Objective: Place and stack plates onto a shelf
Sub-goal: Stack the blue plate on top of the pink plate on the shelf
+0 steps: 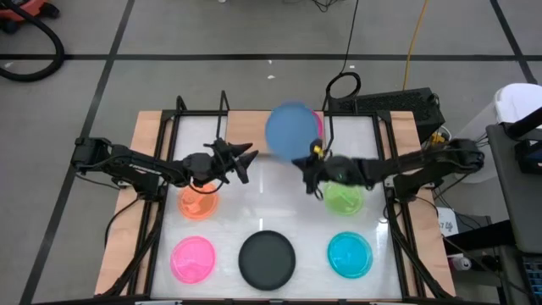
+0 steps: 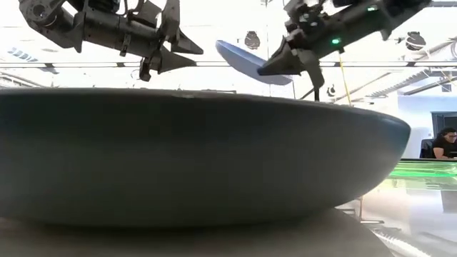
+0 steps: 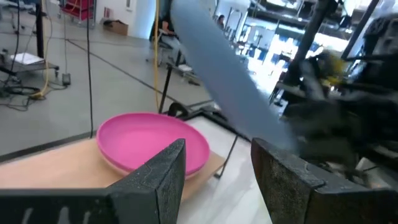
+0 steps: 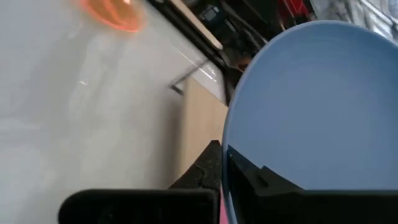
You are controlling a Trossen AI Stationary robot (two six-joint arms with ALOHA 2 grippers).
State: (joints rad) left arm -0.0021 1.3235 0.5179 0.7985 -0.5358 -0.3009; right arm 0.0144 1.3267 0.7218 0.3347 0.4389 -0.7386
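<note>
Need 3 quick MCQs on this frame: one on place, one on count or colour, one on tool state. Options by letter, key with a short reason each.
1. Where is the blue plate?
A. flat on the white table
B. held in the air by the right tool, above the far shelf
C. under the left tool

2. How many plates lie on the white table in the high view?
A. three
B. five
C. seven

3. What state is the left tool in?
A. open, holding nothing
B. shut on the orange plate
C. shut on the blue plate

Answers:
1 B: the right wrist view shows its fingers clamping the blue rim, and the low view shows the plate aloft.
2 B: orange, green, hot pink, black, cyan.
3 A: the left wrist view shows a bare gap between its fingers.
</note>
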